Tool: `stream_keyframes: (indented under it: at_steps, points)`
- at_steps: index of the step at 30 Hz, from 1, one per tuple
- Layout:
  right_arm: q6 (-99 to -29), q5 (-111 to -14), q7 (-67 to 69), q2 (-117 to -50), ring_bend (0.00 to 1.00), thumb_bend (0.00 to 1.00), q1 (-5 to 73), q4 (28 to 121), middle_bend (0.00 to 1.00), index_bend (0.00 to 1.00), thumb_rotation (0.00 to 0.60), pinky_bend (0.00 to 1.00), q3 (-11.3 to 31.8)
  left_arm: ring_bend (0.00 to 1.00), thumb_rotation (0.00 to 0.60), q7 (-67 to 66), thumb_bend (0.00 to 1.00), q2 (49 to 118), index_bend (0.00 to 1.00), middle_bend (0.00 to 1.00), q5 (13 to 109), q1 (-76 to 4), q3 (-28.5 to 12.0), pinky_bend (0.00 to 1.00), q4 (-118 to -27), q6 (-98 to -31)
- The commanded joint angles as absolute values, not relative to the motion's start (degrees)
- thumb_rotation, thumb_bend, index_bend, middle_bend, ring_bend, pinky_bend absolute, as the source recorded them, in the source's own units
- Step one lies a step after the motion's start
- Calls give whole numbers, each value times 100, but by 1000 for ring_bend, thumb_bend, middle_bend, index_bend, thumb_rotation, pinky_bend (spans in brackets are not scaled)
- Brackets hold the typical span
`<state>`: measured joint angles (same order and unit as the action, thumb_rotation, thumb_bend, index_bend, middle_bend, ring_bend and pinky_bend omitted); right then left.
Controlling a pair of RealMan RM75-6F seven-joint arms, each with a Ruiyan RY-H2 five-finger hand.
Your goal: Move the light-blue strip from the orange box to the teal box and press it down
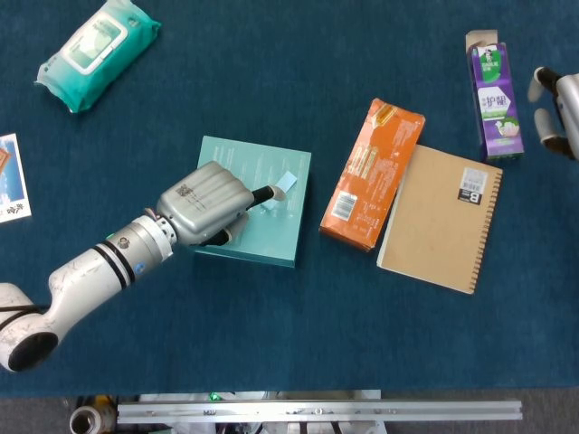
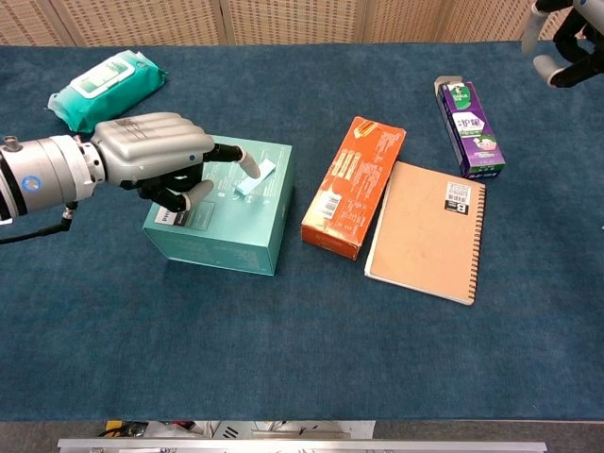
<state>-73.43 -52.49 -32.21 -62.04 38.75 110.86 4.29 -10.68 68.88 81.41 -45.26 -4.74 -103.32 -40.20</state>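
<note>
Fingertip of my left hand (image 1: 206, 203), otherwise curled and holding nothing, reaches for the light-blue strip (image 1: 286, 181) to seat it on the teal box (image 1: 258, 244).

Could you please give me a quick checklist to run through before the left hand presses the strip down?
1. Light-blue strip lies on the teal box, off the orange box: ok.
2. Left hand over the teal box, one extended finger reaching the strip: ok.
3. Fingertip actually touching the strip: cannot tell.
4. Strip lying flat: cannot tell, the finger covers part of it.
5. Right hand well away, past the purple carton: ok.
</note>
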Motion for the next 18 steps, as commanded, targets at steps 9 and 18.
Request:
stream_keyframes:
  at_steps: [9,18]
  points:
    - [-7271,-5348,-3171,-6153,1000,409,3729,11094,910,475,600,1000,561,1000,600,-1476,771,6939,193,1000,7739,-4585,-305,1000,-10426,-4054]
    - [-7212,-5382,-3232,-6138,1000,409,3657,11121,912,475,600,1000,642,1000,600,-1462,770,6939,193,1000,7697,-4564,-196,1000,-10428,-4159]
